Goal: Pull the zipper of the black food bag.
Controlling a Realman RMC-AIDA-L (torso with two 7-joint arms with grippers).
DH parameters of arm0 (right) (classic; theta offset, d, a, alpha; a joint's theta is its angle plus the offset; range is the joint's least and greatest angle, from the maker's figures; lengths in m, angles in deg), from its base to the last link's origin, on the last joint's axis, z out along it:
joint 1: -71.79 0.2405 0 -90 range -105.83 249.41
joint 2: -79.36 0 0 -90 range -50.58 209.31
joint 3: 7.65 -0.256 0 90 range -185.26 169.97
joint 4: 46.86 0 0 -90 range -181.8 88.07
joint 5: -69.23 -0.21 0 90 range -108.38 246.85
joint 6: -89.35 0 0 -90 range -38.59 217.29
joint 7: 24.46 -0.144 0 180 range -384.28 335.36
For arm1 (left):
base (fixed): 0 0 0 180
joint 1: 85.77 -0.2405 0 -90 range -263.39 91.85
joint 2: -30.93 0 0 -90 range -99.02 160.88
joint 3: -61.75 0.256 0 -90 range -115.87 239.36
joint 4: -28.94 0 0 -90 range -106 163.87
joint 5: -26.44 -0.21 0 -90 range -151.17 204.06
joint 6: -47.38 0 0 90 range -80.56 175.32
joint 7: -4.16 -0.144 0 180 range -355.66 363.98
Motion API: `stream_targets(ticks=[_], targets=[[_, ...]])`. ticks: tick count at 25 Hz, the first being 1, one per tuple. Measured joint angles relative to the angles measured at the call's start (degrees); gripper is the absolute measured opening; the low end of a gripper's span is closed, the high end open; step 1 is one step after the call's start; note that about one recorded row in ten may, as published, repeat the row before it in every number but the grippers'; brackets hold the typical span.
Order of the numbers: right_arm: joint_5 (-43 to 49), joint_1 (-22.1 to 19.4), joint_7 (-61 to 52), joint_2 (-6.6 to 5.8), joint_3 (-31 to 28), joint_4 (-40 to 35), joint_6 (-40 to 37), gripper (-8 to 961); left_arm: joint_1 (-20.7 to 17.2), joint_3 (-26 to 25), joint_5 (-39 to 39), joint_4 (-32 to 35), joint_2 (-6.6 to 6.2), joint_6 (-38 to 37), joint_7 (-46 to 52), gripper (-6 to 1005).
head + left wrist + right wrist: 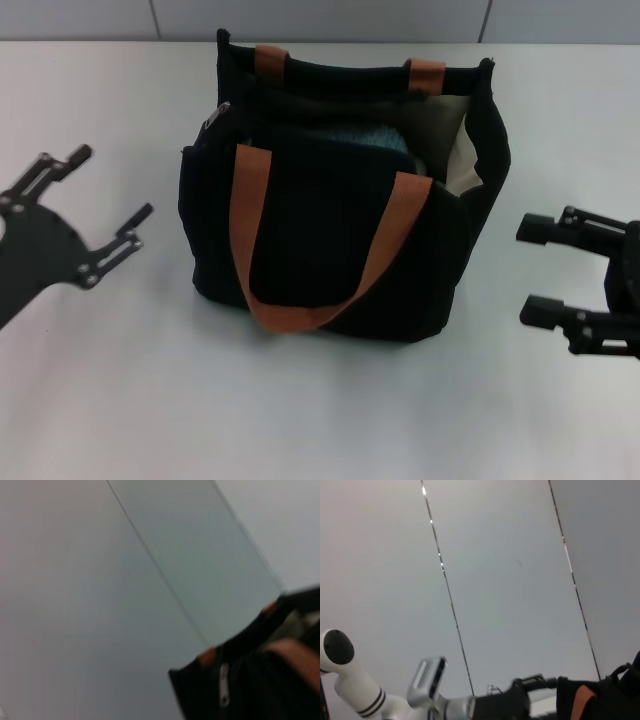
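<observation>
Bag first, from the head view: the black food bag [340,240] stands upright near the middle of the white table [300,420], its near strap [310,250] hanging down the front face in a loop and its mouth gaping, with pale lining [455,135] showing at about 2 o'clock inside. The zipper [216,118], a small silver tab, sits at the bag's 10 o'clock top corner, at the very end of the track. Nothing has hold of it, so by my reading the pull has not begun and the whole job is left: reach, pinch the tab, draw it along the top edge. The left gripper [110,205] is at 9 o'clock of the bag, well apart from it, fingers spread wide and empty. The right gripper [540,270] is at 3 o'clock, just beside the bag's side wall but not touching, its two fingers parted and holding nothing.

Left wrist view: mostly wall panels, with the bag's corner in the frame and the zipper tab [224,685] dangling pale against the black fabric; an orange-brown strap end [206,656] sits next to it. That arm's own fingers do not show here. The tab being in this camera's sight suggests the left arm is the one best placed to take it.

Right wrist view: wall again, a white robot arm [365,690] low in the frame, and a sliver of black bag with an orange strap patch [582,700]. No zipper visible from here
</observation>
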Motion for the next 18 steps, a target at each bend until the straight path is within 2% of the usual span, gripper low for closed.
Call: stream_targets(ticks=[2, 6, 8, 12, 14, 16, 17, 18], targets=[[0.0, 0.4, -0.5, 0.01, -0.6, 0.2, 0.1, 835, 1.9, -0.8, 0.9, -2.9, 0.07, 4.2, -6.5, 756], [0.0, 0.7, -1.0, 0.0, -1.5, 0.2, 0.4, 834, 2.7, -1.5, 1.5, -4.4, 0.12, 5.8, -9.6, 756], [-0.1, 0.9, -1.2, 0.0, -2.2, 0.2, 0.4, 834, 5.6, -3.5, 3.2, -10.1, 0.03, 10.5, -20.2, 756], [-0.2, 1.2, -1.5, -0.08, -2.9, 0.2, 0.8, 834, 6.4, -3.3, 2.8, -10.3, 0.11, 11.4, -19.9, 756], [-0.4, 1.2, -1.5, -0.1, -2.9, 0.3, 1.1, 834, 9.0, -4.4, 3.0, -12.3, 0.21, 14.2, -20.0, 756], [-0.6, 1.2, -1.6, -0.11, -3.0, 0.3, 1.2, 834, 9.0, -4.4, 3.0, -12.3, 0.21, 14.2, -20.0, 757], [-0.6, 1.2, -1.6, -0.11, -3.0, 0.3, 1.2, 834, 11.6, -7.7, 3.3, -14.1, 0.21, 15.7, -20.3, 757], [-0.7, 1.3, -1.6, -0.11, -3.1, 0.3, 1.2, 834, 12.1, -8.5, 3.3, -14.3, 0.2, 15.8, -20.4, 757]])
